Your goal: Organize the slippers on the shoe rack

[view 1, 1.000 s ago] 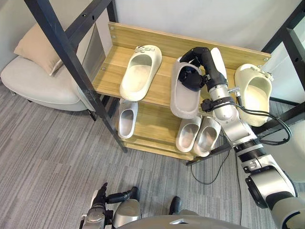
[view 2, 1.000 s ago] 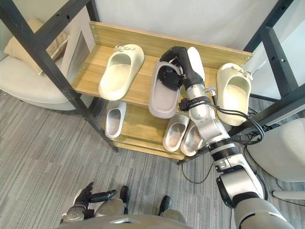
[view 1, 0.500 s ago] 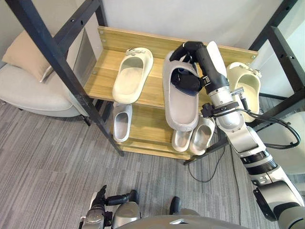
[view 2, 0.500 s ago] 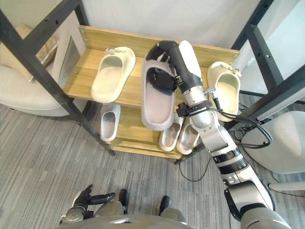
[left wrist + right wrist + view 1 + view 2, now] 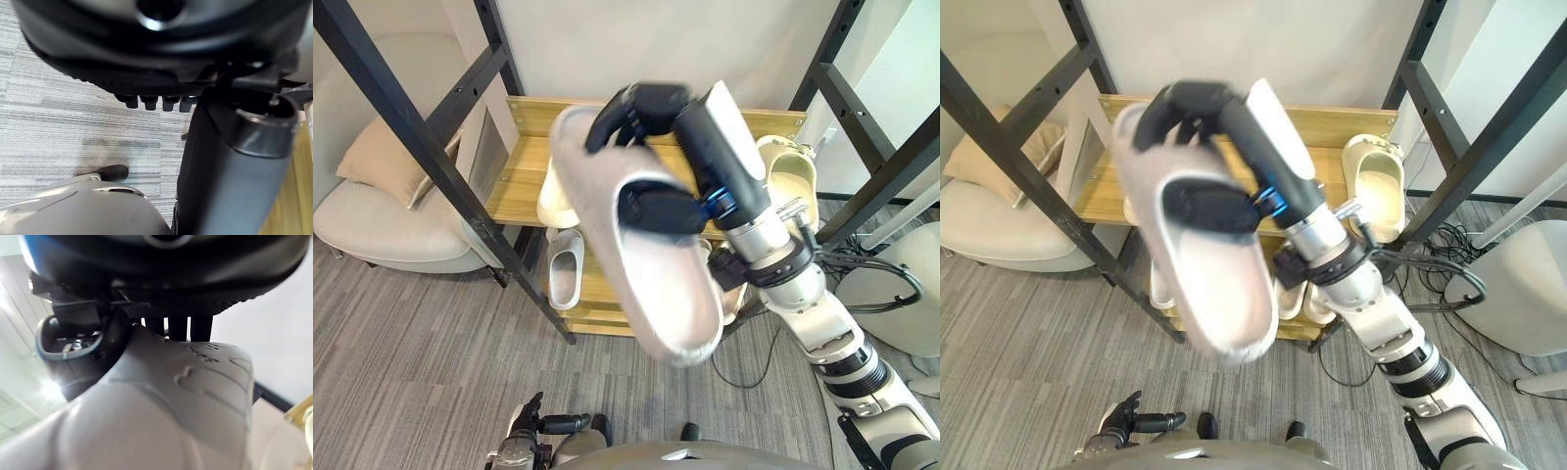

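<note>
My right hand [image 5: 641,106] is shut on a large grey slipper [image 5: 658,282], fingers over its toe end and thumb [image 5: 658,210] inside the strap. The slipper hangs in the air well above the wooden shoe rack [image 5: 521,164], sole side away from me. In the right wrist view the fingers [image 5: 176,325] curl over the grey slipper [image 5: 186,421]. A cream slipper [image 5: 793,178] lies at the right end of the top shelf. Another cream slipper [image 5: 552,204] peeks out behind the held one. My left hand [image 5: 523,446] hangs low over the carpet, fingers relaxed.
A small white slipper [image 5: 565,275] lies on the lower shelf. Black metal frame bars [image 5: 411,127] cross at the left and others [image 5: 871,132] at the right. A beige armchair with a cushion [image 5: 382,211] stands at the left, a pale round seat [image 5: 913,299] at the right.
My right hand has lifted the grey slipper off the top shelf, up and to the left towards the camera. The camera view has also shifted.
</note>
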Tool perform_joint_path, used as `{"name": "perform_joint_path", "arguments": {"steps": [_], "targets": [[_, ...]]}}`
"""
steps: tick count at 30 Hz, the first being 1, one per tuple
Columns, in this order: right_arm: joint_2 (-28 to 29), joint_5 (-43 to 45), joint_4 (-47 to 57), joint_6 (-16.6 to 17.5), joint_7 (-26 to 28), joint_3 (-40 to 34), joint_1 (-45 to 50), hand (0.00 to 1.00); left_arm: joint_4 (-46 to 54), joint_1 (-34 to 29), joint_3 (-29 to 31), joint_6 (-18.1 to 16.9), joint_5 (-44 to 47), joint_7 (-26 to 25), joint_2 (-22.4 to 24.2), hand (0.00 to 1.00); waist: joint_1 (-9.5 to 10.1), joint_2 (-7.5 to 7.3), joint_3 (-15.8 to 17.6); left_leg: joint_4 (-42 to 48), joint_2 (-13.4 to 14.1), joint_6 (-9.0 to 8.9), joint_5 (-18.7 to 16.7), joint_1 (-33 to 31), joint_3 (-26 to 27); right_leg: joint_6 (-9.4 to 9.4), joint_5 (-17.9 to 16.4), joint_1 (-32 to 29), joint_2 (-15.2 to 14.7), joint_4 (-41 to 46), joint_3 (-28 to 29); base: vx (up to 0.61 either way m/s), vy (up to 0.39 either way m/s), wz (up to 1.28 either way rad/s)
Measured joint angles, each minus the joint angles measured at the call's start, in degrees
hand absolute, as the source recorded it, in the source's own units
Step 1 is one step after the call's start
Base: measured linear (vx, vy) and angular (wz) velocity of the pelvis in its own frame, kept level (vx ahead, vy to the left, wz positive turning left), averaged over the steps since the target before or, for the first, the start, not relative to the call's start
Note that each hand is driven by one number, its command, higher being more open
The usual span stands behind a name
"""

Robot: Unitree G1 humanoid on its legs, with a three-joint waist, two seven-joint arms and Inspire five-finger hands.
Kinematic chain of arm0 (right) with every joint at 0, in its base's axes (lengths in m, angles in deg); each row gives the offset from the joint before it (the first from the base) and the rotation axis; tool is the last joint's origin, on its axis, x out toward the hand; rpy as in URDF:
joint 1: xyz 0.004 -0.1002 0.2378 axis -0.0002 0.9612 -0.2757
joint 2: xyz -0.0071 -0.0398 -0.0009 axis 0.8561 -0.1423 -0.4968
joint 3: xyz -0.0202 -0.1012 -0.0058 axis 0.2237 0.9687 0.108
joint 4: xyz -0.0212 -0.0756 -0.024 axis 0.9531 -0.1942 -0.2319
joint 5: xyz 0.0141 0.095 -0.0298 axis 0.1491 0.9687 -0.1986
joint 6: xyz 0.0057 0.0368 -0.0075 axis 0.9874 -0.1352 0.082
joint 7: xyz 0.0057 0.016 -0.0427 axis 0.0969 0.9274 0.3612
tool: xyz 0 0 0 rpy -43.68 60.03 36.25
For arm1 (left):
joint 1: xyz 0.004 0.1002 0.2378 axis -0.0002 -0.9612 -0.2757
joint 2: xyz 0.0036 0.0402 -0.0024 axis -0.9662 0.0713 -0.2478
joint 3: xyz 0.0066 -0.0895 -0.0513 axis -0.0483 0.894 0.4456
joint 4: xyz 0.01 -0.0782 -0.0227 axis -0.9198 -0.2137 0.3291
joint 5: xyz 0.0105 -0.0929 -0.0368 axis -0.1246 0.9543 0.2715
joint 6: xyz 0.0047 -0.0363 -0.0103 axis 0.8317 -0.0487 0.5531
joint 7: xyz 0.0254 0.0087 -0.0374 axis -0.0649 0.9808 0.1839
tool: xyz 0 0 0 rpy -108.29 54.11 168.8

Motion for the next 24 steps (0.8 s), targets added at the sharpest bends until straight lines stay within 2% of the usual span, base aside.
{"name": "perform_joint_path", "arguments": {"steps": [6,9,11,13,14,16,17,19,21,24], "targets": [[-0.15,2.75,-0.94,0.0,5.37,10.95,3.47,0.0,-1.1,0.16,-0.1,-0.2,-0.01,0.06,-0.13,1.0,0.55,-0.42,-0.33,-0.25,-0.55,0.22,0.61,-0.35,-2.87,0.41,-1.27,0.69,-0.53,1.09,-2.9,0.0,-0.011,0.26],[0.2,3.13,-5.3,-0.02,5.79,14.54,4.11,0.0,-0.58,0.44,-1.11,-0.53,-1.36,-0.68,-0.33,1.0,1.81,-0.59,-0.43,-0.13,-0.68,0.25,0.85,-1.09,-3.73,0.31,-1.35,0.49,-0.61,1.09,-3.8,0.0,-0.005,0.19],[-0.83,2.96,-7.7,-0.85,6.87,16.15,4.45,0.0,2.28,0.1,-4.41,-0.71,-1.65,-0.79,-1.26,1.0,3.0,-0.57,-0.32,0.14,-0.86,0.36,1.37,-2.83,-5.08,0.23,-1.42,-0.55,-0.73,1.42,-5.12,-0.02,-0.014,0.39],[-1.99,3.04,-8.65,-1.18,7.44,16.8,4.49,0.0,3.14,0.21,-5.02,-2.11,-1.58,-0.42,-1.54,1.0,3.55,-0.44,1.16,1.43,-0.86,0.4,1.56,-4.8,-6.5,-0.03,-1.63,-1.45,-0.77,2.33,-6.52,-0.05,-0.017,0.44],[-2.03,3.07,-9.87,-1.19,7.67,17.25,4.44,0.0,3.49,1.17,-5.02,-3.45,-1.09,-0.6,-1.53,1.0,3.87,-0.12,3.31,4.17,-0.71,0.15,1.26,-7.84,-8.07,-0.14,-2.63,-3.48,-0.97,4.8,-7.84,-0.09,-0.016,0.37],[-2.0,3.07,-10.67,-1.19,7.66,17.25,4.0,0.0,3.49,2.68,-5.0,-4.01,-0.84,-0.73,-1.37,1.0,4.52,0.37,5.45,7.12,-0.42,0.09,0.45,-10.18,-8.69,-0.4,-3.58,-5.42,-1.12,7.48,-8.16,-0.13,-0.006,0.3],[-2.02,1.02,-12.62,-1.21,7.22,17.25,3.03,0.0,3.64,5.24,-5.0,-4.39,-0.13,-0.78,-1.06,1.0,5.54,1.12,8.17,11.5,0.19,-0.15,-0.62,-14.42,-9.49,-0.81,-5.19,-8.97,-1.37,12.03,-8.61,-0.17,-0.005,0.17],[-1.64,-2.48,-15.48,-1.25,6.02,17.17,1.83,0.0,3.76,7.26,-4.97,-5.38,0.35,-0.75,-0.98,1.0,6.22,1.38,10.98,14.4,0.71,-0.4,-1.4,-16.98,-9.55,-1.33,-6.69,-12.16,-1.77,16.36,-8.42,-0.19,-0.013,0.05],[-1.25,-5.37,-17.79,-1.33,4.67,16.84,1.45,0.0,3.83,8.86,-5.02,-5.43,0.34,-1.09,-0.95,1.0,6.39,1.32,11.79,16.33,0.85,-0.81,-1.84,-20.11,-9.62,-1.67,-7.81,-15.8,-2.31,19.59,-8.28,-0.15,-0.021,0.01],[-0.96,-8.91,-18.45,-3.04,2.73,12.48,1.37,0.0,3.9,13.3,-4.98,-5.03,0.62,-1.12,-1.14,1.0,5.94,0.96,15.19,20.25,1.05,-0.82,-1.89,-27.05,-9.45,-2.61,-9.57,-23.98,-3.56,26.18,-7.27,-0.15,-0.054,-0.05]]}}
